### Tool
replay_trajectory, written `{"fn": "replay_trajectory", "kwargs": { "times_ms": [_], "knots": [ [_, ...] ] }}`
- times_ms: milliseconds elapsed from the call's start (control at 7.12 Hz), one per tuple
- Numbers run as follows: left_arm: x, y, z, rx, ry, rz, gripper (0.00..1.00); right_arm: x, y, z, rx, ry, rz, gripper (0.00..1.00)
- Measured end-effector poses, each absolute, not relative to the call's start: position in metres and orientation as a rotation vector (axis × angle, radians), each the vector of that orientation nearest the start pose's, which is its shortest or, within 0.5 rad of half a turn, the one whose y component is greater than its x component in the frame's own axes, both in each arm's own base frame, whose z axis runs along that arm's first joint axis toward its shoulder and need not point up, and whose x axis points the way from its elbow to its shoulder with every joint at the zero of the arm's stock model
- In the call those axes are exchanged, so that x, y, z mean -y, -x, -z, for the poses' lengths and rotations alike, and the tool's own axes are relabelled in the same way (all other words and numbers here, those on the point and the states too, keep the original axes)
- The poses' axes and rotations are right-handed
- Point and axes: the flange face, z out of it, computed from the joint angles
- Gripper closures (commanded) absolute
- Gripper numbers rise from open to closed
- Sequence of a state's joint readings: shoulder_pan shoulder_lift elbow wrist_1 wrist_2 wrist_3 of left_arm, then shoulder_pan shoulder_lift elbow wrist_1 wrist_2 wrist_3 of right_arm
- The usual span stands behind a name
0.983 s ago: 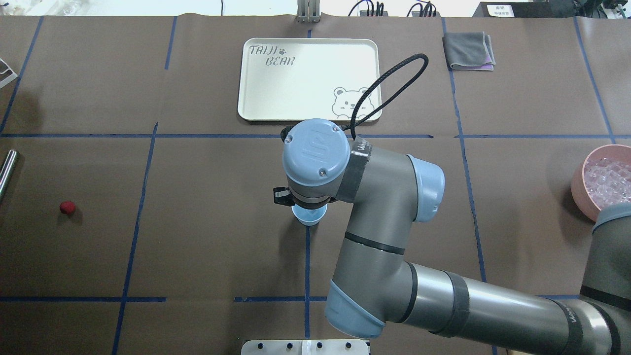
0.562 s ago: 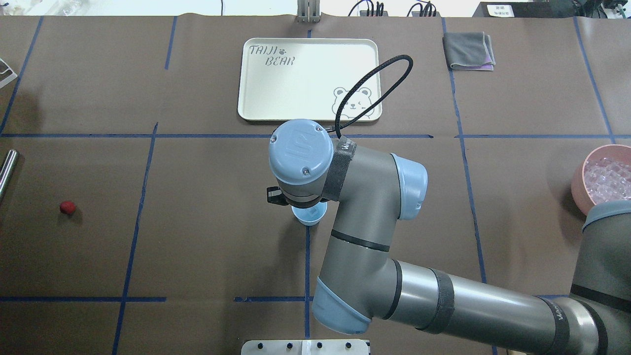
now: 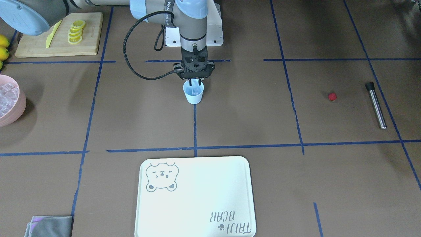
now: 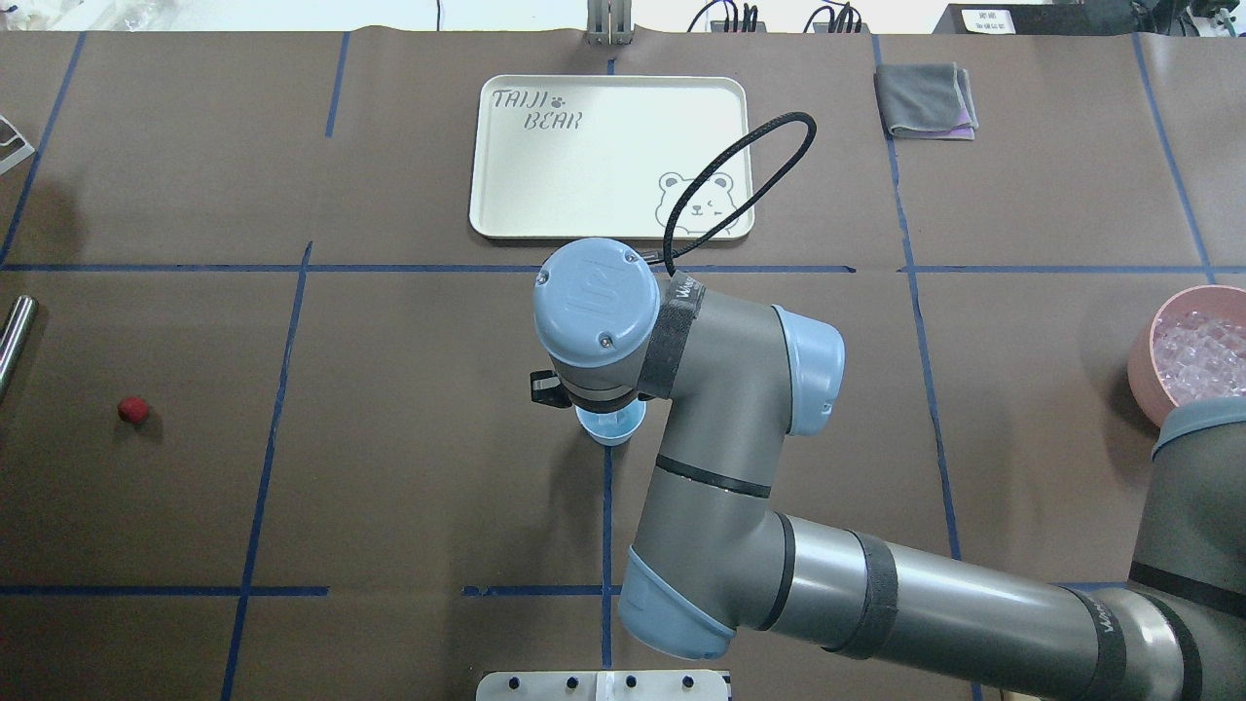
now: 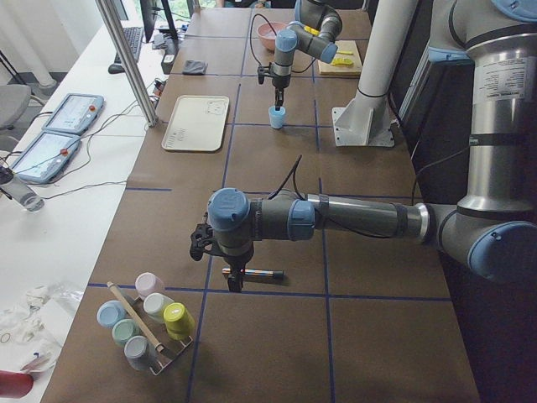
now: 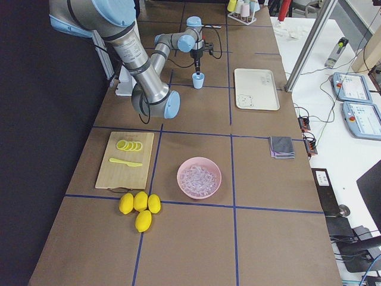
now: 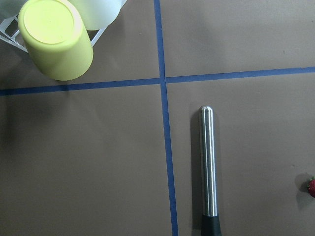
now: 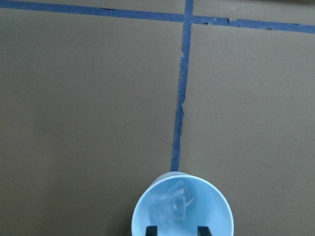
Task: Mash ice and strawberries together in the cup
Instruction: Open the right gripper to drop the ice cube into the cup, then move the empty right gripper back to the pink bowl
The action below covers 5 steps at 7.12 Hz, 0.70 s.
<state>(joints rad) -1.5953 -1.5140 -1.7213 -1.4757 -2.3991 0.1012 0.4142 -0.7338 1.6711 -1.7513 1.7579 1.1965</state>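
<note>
Right wrist view: my right hand, fingers apart, hovers over the cup with ice inside; next, I judge, the strawberry must be fetched.

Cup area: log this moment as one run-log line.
right hand: open over cup | ice: in cup | strawberry: on table | left hand: state unclear

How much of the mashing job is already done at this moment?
Done: ice lies in the cup. In hand: the open right pincer hangs over the cup's mouth, holding nothing; the left pincer hangs over the metal rod. Left: the strawberry lies on the table, far from the cup, the rod is not yet picked up, and the ice looks whole.
</note>
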Motion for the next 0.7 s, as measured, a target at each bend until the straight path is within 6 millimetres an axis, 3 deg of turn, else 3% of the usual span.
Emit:
{"fn": "replay_trajectory", "kwargs": {
  "times_ms": [421,562,702],
  "knots": [
    [0.465,0.071,-0.617,-0.827,-0.051,-0.073,0.0,0.385,0.575,-0.129,0.774,-0.131,0.025,0.01],
    [0.465,0.071,-0.617,-0.827,-0.052,-0.073,0.0,0.391,0.556,-0.123,0.773,-0.136,0.007,0.01],
    [0.465,0.071,-0.616,-0.827,-0.053,-0.074,0.0,0.397,0.523,-0.116,0.768,-0.143,-0.018,0.01]
  ]
}}
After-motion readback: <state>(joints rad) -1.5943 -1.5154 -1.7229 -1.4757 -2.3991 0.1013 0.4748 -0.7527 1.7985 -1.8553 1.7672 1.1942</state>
